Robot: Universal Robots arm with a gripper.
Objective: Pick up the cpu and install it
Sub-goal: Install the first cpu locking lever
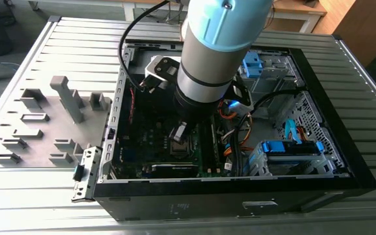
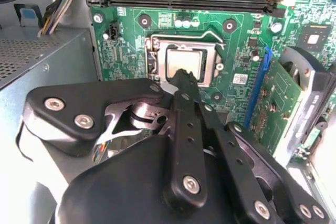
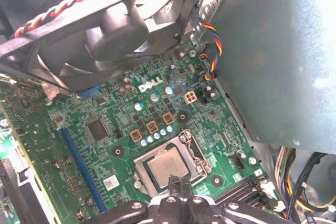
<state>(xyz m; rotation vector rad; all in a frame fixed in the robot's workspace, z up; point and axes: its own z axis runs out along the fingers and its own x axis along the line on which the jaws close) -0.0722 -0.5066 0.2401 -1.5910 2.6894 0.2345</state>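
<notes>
CPU [image 2: 184, 62]: tan-grey square chip lying flat in the socket frame [image 2: 157, 43] on the green motherboard [image 2: 239, 38]; in the first wrist view it sits at [image 3: 168, 166], just beyond the fingertips.
Case: open black computer case [image 1: 240, 193] lying on its side on a ribbed metal table [image 1: 77, 39]; the socket is toward the case's exterior-view-left half, near its front edge.
Arm: pale blue and grey arm [image 1: 217, 44] reaches steeply down into the case, wrist above the motherboard.
Gripper: black gripper [image 2: 185, 77] points at the chip's near edge, its tip at or just over that edge.
Jaws: drawn together into one narrow tip; whether they pinch the chip's edge cannot be told.
Hidden: gripper linkage covers the chip's near edge in both wrist views; the arm blocks much of the board in the exterior view.
Nearby: black fan [image 3: 121, 19] and grey power-supply box [image 3: 283, 51] flank the board; grey plastic fixtures [image 1: 44, 122] stand on the table beside the case.
</notes>
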